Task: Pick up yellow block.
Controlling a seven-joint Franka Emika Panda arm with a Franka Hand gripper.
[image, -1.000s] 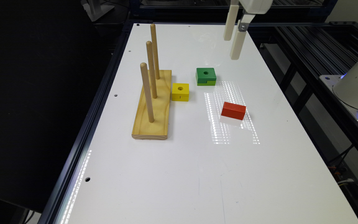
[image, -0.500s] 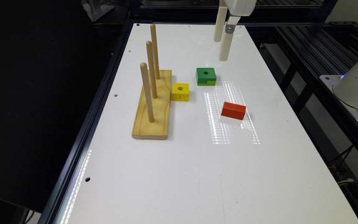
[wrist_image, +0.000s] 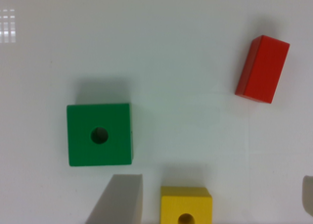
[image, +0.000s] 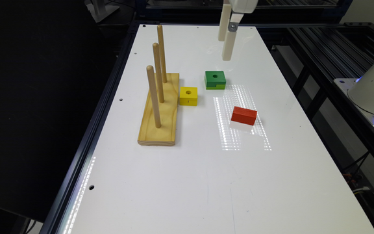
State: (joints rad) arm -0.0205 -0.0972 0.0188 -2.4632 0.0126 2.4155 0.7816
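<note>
The yellow block [image: 188,96], a small cube with a round hole in its top, sits on the white table [image: 206,182] right beside the wooden peg base. In the wrist view the yellow block [wrist_image: 186,204] is cut off at the frame edge and lies between the two pale fingers [wrist_image: 119,200]. My gripper [image: 224,49] hangs in the air well above the table, beyond the green block and apart from every block. In the wrist view the gripper [wrist_image: 214,187] is open, with nothing held.
A green block with a hole [image: 215,79] [wrist_image: 100,134] lies close to the yellow one. A red solid block [image: 243,115] [wrist_image: 262,69] lies toward the exterior view's right. A wooden base with three upright pegs [image: 159,110] stands at the exterior view's left.
The gripper has moved toward the exterior view's left, closer to above the green block. The blocks have not moved.
</note>
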